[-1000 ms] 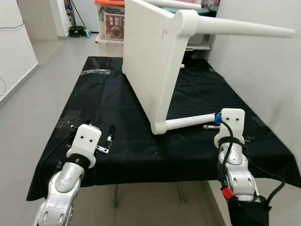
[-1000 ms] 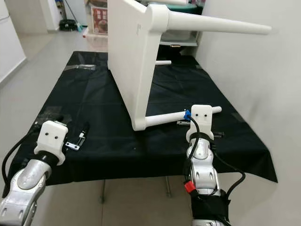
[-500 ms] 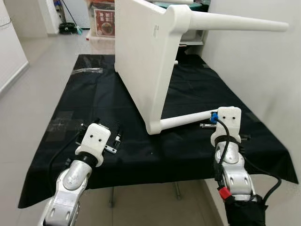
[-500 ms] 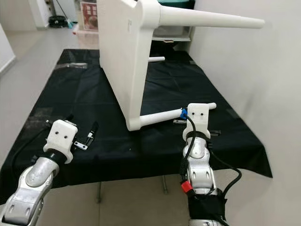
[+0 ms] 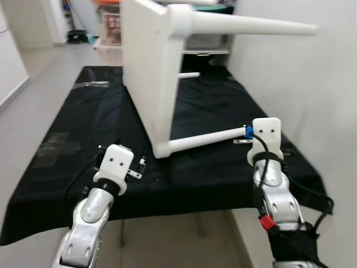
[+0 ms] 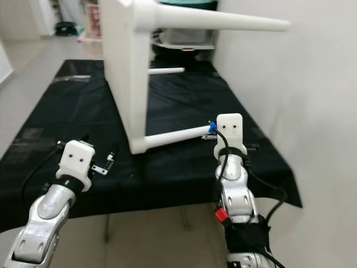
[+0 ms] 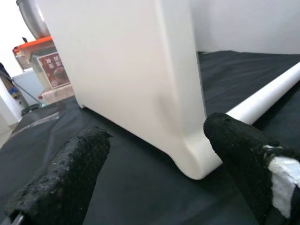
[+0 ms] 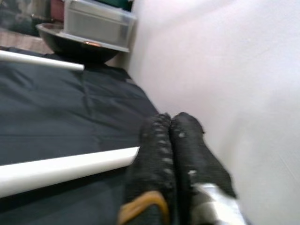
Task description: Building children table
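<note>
- A white children's table (image 5: 149,72) is seen tipped on its side on a table covered with a black cloth (image 5: 89,120); its flat top stands on edge, running from the near middle toward the far left.
- One white leg (image 5: 245,25) is held out high to the right, toward the white wall (image 5: 312,95).
- A lower leg (image 5: 203,139) is screwed into the near bottom corner of the white top and lies just over the cloth, pointing right.
- A further white leg (image 5: 188,74) is seen beyond the top, near the far edge of the cloth.
- The left claw (image 5: 140,163) is placed over the near left part of the cloth, close to the bottom corner of the white top but apart from it; its fingers (image 7: 70,173) are spread wide, with nothing between them.
- The right claw (image 8: 169,140) is placed just beside the free end of the lower leg (image 8: 65,166); its fingers are pressed together and nothing is pinched. Whether the leg is touched cannot be told.
- A small blue part (image 5: 249,132) is seen on the right wrist, next to the leg's end.
- Behind the table, clear plastic storage boxes (image 8: 96,26) and a dark round bowl (image 8: 77,46) are seen.
</note>
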Controlling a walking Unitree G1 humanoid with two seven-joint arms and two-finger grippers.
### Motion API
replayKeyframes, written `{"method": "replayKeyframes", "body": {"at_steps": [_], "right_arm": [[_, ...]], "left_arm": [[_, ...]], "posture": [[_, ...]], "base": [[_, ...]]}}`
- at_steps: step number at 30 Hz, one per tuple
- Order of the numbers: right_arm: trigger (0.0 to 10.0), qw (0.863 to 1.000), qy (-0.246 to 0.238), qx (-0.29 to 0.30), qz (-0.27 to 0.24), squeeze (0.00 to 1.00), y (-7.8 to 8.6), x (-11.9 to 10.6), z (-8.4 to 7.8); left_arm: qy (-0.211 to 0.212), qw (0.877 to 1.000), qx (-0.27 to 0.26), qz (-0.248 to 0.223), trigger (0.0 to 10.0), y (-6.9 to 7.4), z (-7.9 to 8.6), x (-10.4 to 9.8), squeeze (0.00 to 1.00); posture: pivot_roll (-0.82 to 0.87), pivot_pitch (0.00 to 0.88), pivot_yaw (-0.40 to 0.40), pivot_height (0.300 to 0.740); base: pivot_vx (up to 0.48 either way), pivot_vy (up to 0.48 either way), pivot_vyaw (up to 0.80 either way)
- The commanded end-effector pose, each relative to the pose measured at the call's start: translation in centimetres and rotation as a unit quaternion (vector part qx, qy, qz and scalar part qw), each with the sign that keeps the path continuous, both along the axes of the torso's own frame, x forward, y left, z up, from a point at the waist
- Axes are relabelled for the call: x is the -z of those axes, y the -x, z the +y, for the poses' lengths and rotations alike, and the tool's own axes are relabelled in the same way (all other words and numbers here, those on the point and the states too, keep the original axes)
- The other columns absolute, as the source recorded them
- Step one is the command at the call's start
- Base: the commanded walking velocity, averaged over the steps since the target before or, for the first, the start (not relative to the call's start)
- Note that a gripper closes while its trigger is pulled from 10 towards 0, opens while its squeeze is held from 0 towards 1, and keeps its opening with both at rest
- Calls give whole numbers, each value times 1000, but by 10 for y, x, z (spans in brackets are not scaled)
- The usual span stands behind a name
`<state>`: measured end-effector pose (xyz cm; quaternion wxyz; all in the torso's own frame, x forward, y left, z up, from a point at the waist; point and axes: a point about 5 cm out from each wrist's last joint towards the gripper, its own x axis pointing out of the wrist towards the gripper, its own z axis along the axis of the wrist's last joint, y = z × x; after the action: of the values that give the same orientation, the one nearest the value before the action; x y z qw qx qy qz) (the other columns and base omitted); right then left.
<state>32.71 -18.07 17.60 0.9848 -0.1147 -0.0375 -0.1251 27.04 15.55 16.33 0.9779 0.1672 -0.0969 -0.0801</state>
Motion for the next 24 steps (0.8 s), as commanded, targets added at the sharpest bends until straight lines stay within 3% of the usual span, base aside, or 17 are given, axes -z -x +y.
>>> {"method": "replayKeyframes", "body": {"at_steps": [1,8,23,24], "right_arm": [[10000,1000,0,-6,-5,1000,1,0,0],[10000,999,8,-35,-5,1000,1,-1,5],[10000,998,25,-61,8,1000,-1,2,9],[10000,998,21,-54,9,502,-1,3,8]], "left_arm": [[1,1000,2,3,10000,-1,-2,2,0],[15,1000,-5,-4,10000,-1,0,0,0],[18,1000,-12,-4,10000,-2,0,1,0],[19,1000,-12,-4,10000,-2,0,1,0]], "posture": [[32,0,-95,740],[29,0,-94,740],[28,0,-94,740],[28,0,-93,740]], "base": [[0,-469,0],[0,0,0],[0,0,784],[0,0,0]]}}
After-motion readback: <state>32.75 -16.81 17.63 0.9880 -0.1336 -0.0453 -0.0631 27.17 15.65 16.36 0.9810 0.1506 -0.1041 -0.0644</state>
